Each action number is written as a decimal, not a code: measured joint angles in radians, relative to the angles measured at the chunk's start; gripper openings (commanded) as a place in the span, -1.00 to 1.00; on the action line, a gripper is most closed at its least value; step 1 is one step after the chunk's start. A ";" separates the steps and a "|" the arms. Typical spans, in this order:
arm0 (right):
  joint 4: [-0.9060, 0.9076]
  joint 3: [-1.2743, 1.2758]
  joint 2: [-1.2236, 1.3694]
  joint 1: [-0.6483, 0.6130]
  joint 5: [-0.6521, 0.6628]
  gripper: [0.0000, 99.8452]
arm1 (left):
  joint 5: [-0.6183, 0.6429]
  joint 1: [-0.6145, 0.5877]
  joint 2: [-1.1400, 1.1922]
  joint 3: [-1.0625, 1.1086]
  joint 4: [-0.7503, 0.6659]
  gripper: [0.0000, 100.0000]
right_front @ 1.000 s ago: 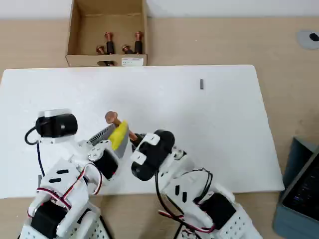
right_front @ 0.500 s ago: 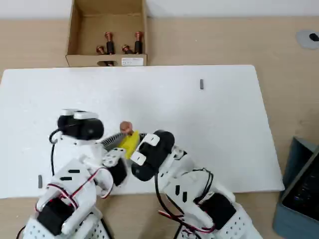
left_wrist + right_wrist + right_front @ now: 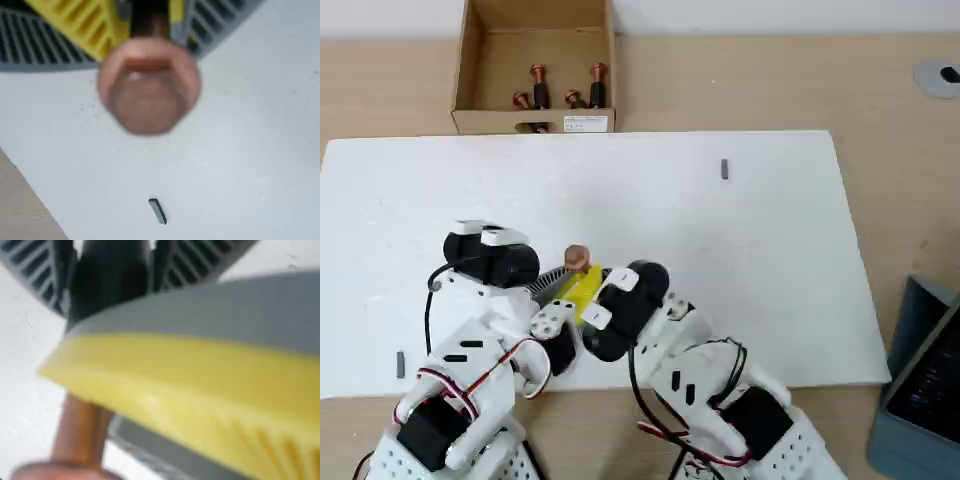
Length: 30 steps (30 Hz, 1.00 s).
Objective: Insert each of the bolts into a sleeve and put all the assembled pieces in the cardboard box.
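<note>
Bolt [image 3: 577, 256] is sliding right at lower middle, left gripper [image 3: 570, 279] pinching it, right gripper [image 3: 112, 257] pinching the sleeve [image 3: 107, 287].

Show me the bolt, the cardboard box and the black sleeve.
bolt [image 3: 149, 87], left wrist view, on its copper head.
cardboard box [image 3: 490, 121], high view, on its front wall.
black sleeve [image 3: 111, 275], right wrist view, on its side.

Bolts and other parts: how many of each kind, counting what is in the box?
Assembled pieces in the cardboard box: 4
Bolt in the left gripper: 1
Sleeve in the right gripper: 1
Small grey strips on the white mat: 2
Total: 8
</note>
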 measured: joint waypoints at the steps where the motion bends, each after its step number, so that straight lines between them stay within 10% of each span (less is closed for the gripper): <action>1: 0.000 0.000 0.000 0.000 0.000 -0.98 | 0.000 0.000 0.000 0.000 0.000 -0.69; 30: -0.002 -0.002 0.000 -0.003 0.002 -0.98 | -0.043 -0.135 0.005 -0.132 0.009 -0.69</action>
